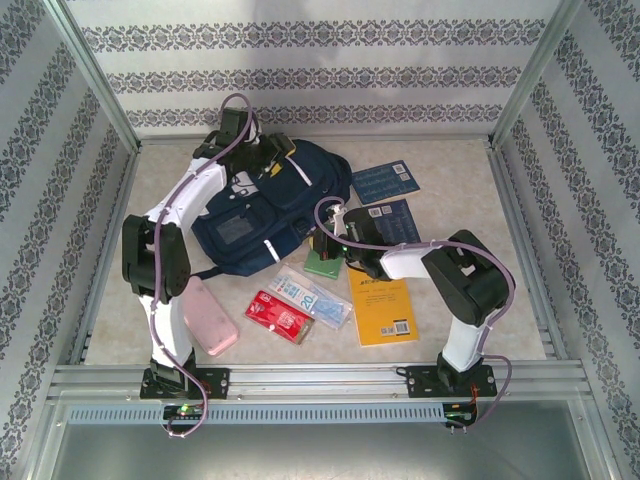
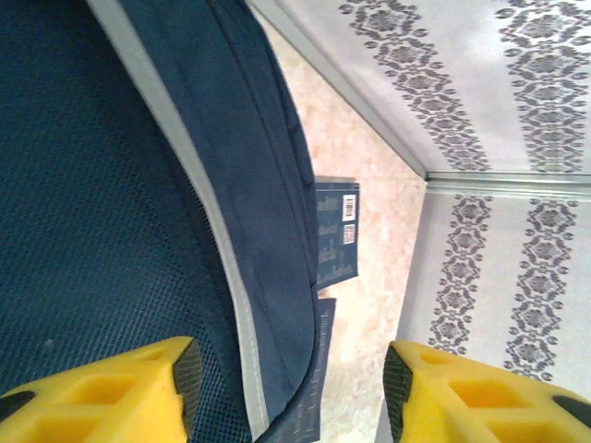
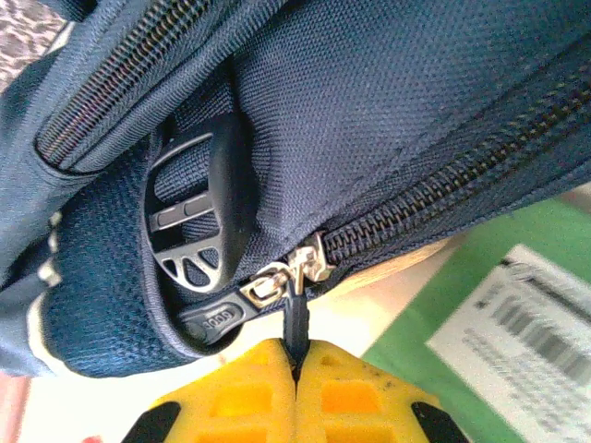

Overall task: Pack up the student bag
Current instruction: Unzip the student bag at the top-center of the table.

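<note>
A beige, marbled table is enclosed on three sides by white panels printed with grey ornamental bands: a back wall and two side walls. Aluminium posts are set at the far corners, and an aluminium rail is fixed along the near edge. The scene is evenly and brightly lit.

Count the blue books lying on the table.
2. The far blue book lies right of the student bag; the near blue book just nearer, partly under the right arm. Others may be hidden.
</note>
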